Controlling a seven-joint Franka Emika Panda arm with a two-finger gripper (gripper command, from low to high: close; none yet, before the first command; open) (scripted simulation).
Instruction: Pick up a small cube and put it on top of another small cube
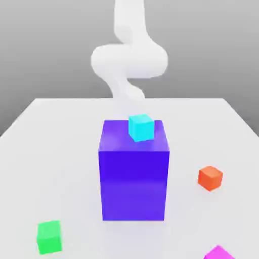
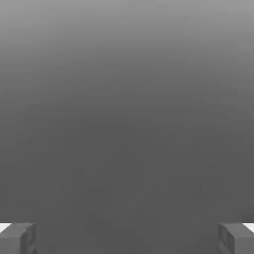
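A pale, near-white table (image 1: 45, 152) is spreading across the lower part of the exterior view, its far edge running straight across as a level line and its two side edges slanting outward toward the camera. The surface is looking smooth and matte, and it is catching soft, even light that is casting only faint shadows. Behind the table, a plain grey backdrop (image 1: 45, 45) is rising, shading from a lighter grey higher up to a darker grey near the table's far edge. In the hand view, a featureless grey field (image 2: 127, 109) is grading smoothly between lighter and darker tones.
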